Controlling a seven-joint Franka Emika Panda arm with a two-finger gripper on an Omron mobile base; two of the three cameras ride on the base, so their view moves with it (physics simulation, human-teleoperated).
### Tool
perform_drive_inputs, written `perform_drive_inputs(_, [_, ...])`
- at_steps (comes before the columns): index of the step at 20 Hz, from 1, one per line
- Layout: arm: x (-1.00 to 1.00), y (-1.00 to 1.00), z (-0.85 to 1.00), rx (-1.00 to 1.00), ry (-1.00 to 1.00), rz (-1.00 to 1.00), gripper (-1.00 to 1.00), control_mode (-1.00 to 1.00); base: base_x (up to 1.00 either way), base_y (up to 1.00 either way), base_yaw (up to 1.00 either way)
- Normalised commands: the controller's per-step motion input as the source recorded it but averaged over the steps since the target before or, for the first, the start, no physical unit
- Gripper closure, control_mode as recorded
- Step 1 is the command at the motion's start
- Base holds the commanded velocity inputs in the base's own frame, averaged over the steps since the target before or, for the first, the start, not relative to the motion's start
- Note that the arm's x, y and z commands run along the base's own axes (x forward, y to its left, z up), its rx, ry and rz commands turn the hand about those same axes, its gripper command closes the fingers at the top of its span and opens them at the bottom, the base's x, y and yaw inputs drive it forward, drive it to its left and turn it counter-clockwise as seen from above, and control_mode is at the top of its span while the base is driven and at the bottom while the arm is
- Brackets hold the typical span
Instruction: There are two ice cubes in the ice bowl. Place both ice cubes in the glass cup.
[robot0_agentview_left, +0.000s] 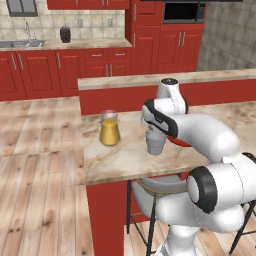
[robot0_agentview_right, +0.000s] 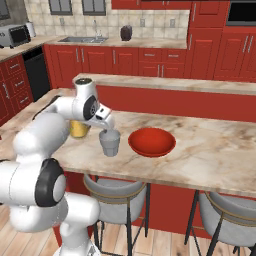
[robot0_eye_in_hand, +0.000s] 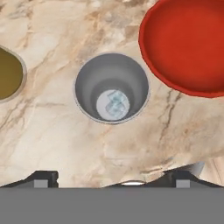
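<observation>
No writing on glass cup.

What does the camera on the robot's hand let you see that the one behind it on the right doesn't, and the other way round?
The hand view looks straight down into the glass cup and shows ice lying at its bottom.

The right base view shows the arm's gripper above the cup, the stools under the counter and the kitchen cabinets behind.

Both show the cup, the ice bowl, its visible inside bare red, and the jug on the marble counter.
</observation>
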Motion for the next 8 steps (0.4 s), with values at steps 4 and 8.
perform_drive_inputs(4, [-1.00, 0.00, -0.09, 0.00, 0.00, 0.03, -1.00, -1.00, 0.00, 0.00, 0.00])
perform_drive_inputs(8, [-1.00, -0.24, -0.42, -0.02, -0.01, 0.04, -1.00, -1.00, 0.00, 0.00, 0.00])
